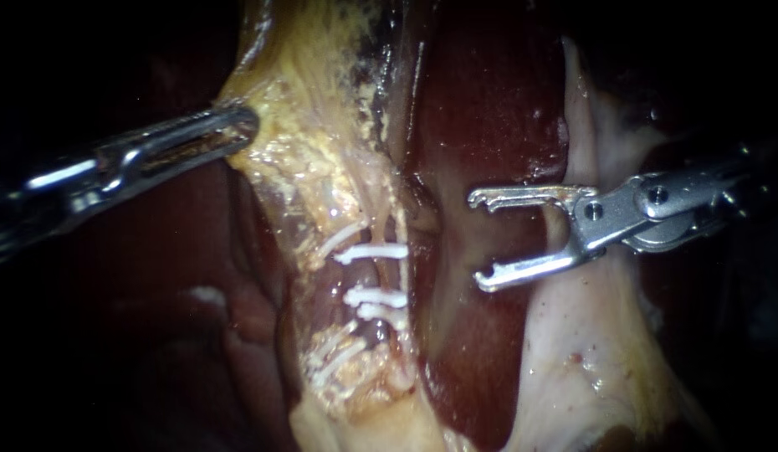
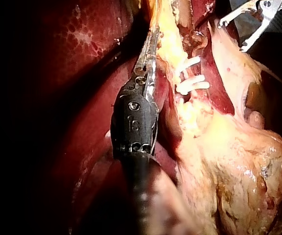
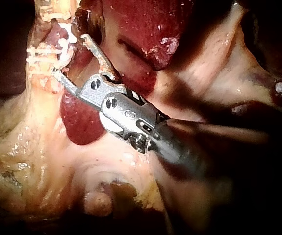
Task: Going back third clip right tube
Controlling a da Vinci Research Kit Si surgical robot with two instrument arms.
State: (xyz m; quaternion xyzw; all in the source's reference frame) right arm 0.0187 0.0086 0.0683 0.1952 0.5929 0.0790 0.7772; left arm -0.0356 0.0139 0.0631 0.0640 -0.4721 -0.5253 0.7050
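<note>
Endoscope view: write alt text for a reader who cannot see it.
The right instrument, open and empty, sits apart from white clips on a thin tube. The left instrument grips yellowish tissue beside dark red liver.

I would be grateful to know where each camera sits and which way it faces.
Endoscope view: close to the tissue, facing the clips; left instrument and right instrument enter from opposite sides.
Left wrist view: on the left arm, looking along its instrument toward the clips.
Right wrist view: on the right arm, along its instrument.
All three share the clips.
</note>
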